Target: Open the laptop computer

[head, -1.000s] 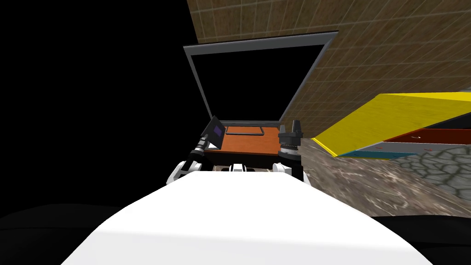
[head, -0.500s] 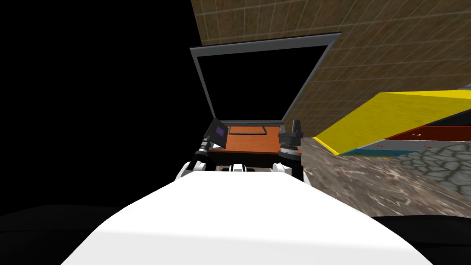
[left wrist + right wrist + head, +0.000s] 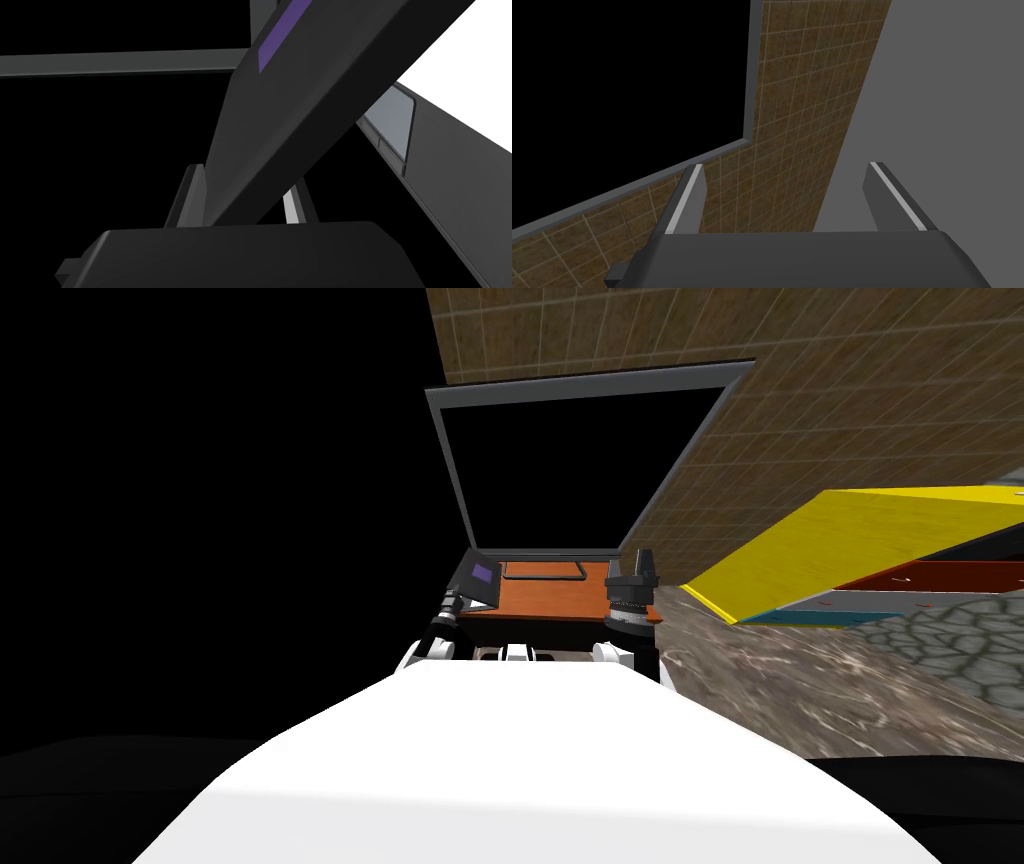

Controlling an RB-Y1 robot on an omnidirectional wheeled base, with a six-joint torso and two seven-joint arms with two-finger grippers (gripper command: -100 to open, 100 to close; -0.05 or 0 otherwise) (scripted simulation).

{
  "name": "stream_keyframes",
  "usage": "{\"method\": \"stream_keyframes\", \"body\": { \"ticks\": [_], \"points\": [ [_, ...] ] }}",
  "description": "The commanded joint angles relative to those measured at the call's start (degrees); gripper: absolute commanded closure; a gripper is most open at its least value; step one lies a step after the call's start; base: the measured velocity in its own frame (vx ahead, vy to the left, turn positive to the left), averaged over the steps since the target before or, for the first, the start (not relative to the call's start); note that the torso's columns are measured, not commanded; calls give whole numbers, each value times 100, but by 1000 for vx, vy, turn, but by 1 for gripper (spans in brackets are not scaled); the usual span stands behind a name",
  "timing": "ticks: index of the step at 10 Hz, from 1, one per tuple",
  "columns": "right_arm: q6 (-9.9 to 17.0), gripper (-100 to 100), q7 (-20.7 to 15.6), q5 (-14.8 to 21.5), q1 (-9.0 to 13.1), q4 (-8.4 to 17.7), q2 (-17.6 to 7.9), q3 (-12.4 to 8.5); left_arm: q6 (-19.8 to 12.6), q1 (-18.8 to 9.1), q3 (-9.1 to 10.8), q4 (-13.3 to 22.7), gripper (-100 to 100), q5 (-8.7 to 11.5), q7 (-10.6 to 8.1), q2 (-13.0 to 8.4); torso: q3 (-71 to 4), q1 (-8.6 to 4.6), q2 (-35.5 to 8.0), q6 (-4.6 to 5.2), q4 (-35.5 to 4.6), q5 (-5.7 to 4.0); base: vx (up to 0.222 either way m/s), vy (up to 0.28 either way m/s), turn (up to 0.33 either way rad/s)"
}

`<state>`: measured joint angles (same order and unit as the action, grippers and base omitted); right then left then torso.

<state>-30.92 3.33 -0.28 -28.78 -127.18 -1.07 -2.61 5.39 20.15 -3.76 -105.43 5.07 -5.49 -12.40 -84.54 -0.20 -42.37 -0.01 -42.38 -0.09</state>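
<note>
The laptop stands at the left end of an orange-brown desk (image 3: 560, 600). Its dark lid (image 3: 480, 576) is raised and shows a purple screen. My left gripper (image 3: 458, 600) is shut on the lid's edge. In the left wrist view the dark lid (image 3: 310, 100) runs up between the two fingers (image 3: 192, 195), and the base with its grey trackpad (image 3: 392, 120) lies beside it. My right gripper (image 3: 643, 564) points upward at the desk's right end, open with nothing in it (image 3: 784, 167).
A flat dark rectangular frame (image 3: 543, 571) lies at the back of the desk. Behind it is a grey-framed window (image 3: 590, 380) onto a black area, set in a brown tiled wall. A big slanted yellow panel (image 3: 850, 538) with red and blue parts stands to the right.
The whole head picture has drifted right, so I have moved a little. My left hand and the lid it holds have shifted slightly right, toward the desk. The right arm has stayed put.
</note>
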Motion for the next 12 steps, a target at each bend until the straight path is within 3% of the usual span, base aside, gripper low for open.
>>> {"method": "stream_keyframes", "body": {
  "ticks": [1,4,5,6,12],
  "points": [
    [0,0,0,0,0,0,0,0,310,-54,-88,364,100,145,-155,176,0,3,2,5,4,2,7,94,-27],
    [0,0,0,0,0,0,-1,0,776,-135,-219,880,100,361,-387,440,-4,33,8,4,6,13,-1,111,-33],
    [0,0,0,0,0,0,-1,-1,776,-135,-219,909,100,361,-387,440,-2,33,4,1,4,12,-10,78,-15],
    [0,0,0,0,0,0,0,0,512,-18,-199,559,-100,378,-394,359,1,13,-1,-1,0,4,6,19,21],
    [0,0,0,0,0,0,1,1,-142,208,-138,-341,-100,475,-469,186,4,18,-5,1,-2,4,13,-21,17]
  ]
}}
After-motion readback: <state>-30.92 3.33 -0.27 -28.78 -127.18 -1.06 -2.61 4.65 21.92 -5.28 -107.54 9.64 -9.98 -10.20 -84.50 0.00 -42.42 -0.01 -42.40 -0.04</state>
